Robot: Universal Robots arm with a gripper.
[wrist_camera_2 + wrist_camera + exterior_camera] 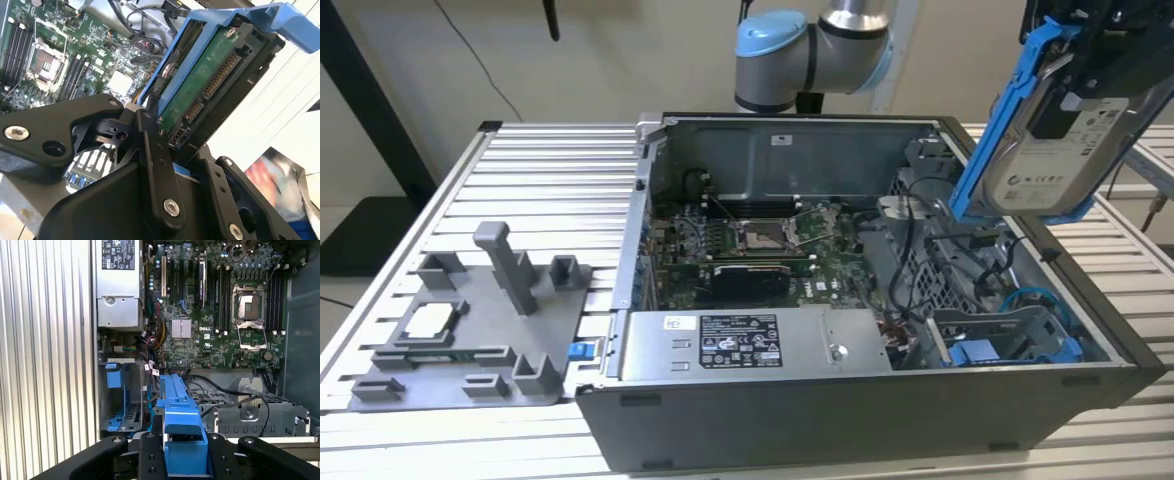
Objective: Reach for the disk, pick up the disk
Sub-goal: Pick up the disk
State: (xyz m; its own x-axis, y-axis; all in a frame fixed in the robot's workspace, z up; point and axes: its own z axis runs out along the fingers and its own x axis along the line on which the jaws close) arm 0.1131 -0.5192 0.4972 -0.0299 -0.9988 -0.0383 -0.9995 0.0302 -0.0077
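The disk [1051, 165], a silver hard drive with a white label and bright blue rails, hangs tilted in the air above the open case at the exterior view's upper right. My gripper [1083, 65] is shut on its upper end. In the second wrist view the disk [207, 82] shows its green board and connector, with the black fingers [150, 132] clamped on its edges. In the first wrist view its blue rail [175, 405] sticks out between the two black fingers [150, 452], high above the motherboard.
The open computer case [854, 410] fills the middle of the slatted table, with its motherboard [754, 245], grey power supply [747, 345] and a drive bay with blue parts [1001, 345] below the disk. A grey fixture [474, 320] lies at the exterior view's left.
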